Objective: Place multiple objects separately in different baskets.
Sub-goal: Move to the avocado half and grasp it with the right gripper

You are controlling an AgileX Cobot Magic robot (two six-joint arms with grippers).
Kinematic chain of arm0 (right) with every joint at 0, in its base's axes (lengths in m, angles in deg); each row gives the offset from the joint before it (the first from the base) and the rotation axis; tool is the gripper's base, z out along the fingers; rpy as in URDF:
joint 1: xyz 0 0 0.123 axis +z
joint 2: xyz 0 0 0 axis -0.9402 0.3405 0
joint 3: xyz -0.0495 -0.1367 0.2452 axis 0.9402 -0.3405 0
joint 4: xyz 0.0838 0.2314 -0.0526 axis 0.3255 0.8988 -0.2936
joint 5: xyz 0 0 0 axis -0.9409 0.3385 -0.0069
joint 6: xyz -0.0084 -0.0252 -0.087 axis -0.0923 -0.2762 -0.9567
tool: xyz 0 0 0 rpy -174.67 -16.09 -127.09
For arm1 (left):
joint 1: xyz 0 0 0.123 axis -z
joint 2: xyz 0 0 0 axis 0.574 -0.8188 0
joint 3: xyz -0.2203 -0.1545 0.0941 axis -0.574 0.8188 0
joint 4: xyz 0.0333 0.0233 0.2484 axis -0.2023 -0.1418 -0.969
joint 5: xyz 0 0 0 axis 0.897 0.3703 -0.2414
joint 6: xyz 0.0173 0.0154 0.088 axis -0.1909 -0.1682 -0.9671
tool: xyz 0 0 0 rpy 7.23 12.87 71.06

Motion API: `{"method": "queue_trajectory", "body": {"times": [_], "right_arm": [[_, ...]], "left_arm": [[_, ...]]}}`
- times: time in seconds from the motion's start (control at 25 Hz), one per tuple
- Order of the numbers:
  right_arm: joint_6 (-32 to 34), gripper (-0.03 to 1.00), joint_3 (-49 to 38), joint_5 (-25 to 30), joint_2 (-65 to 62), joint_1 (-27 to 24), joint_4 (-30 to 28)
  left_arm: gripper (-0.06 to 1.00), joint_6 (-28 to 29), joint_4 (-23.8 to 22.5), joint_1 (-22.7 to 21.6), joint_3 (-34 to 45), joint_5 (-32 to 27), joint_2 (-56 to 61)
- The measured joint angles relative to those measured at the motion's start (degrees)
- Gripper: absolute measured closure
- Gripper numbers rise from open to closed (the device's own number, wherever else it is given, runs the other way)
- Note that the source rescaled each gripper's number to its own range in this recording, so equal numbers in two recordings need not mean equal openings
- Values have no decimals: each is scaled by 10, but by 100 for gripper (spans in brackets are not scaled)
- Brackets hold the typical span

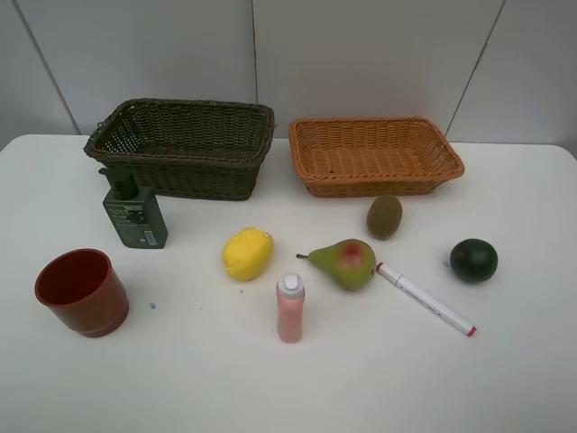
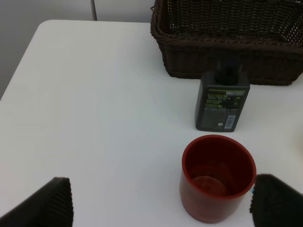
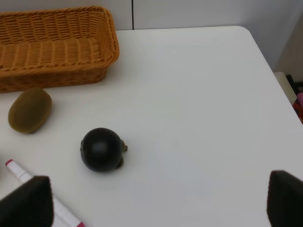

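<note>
Two baskets stand at the back of the table, a dark brown basket on the left and an orange-tan basket on the right; both are empty. In front lie a dark green pump bottle, red cup, lemon, pear, kiwi, dark green round fruit, pink bottle and white marker. My left gripper hangs open, with the red cup just ahead of its right fingertip. My right gripper is open near the dark fruit. Neither arm shows in the high view.
The white table ends at a grey wall behind the baskets. In the right wrist view the table's right edge drops off far to the right of the dark fruit. The left wrist view shows the pump bottle standing against the dark basket.
</note>
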Motion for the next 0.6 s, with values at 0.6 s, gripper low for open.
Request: {"method": "queue_trajectory", "body": {"times": [0.6], "right_arm": [[0, -1, 0, 0, 0, 0, 0]], "left_arm": [[-3, 0, 0, 0, 0, 0, 0]]}}
